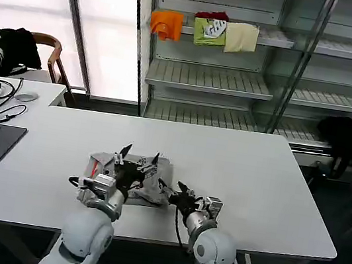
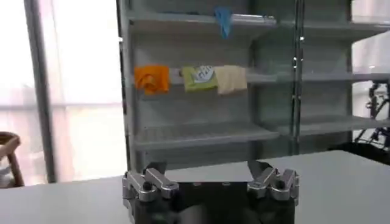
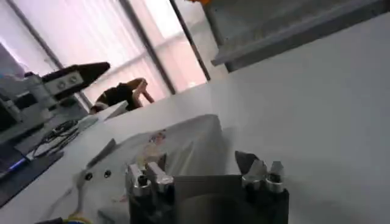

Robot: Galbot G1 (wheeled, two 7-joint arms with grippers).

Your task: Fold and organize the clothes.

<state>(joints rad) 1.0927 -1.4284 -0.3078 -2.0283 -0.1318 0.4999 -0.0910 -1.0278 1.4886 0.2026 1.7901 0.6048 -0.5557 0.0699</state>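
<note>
Spread jaws are seen on the left gripper [image 1: 139,155] only: it is held over one grey shirt [image 1: 154,185], which lies bunched near the front edge of the white table [image 1: 255,185], and the right gripper [image 1: 179,191] is poised just beside it. Four folded garments [image 1: 205,31] are counted on one shelf [image 1: 208,77].

The shirt [image 1: 130,177] on the white table [image 1: 248,184] is light grey, with a flash of orange-red at its 9 o'clock edge and, in the right wrist view, a small multicoloured print on pale fabric [image 3: 157,139]. Both grippers, left [image 1: 140,154] and right [image 1: 178,191], show black fingers on silver-grey bodies. Up at 12 o'clock on the grey shelf [image 1: 205,76] sit orange [image 1: 166,24], dark red, green [image 1: 209,31] and cream [image 1: 242,38] folded garments, and a black garment [image 1: 8,48] drapes the brown chair at 10 o'clock.
</note>
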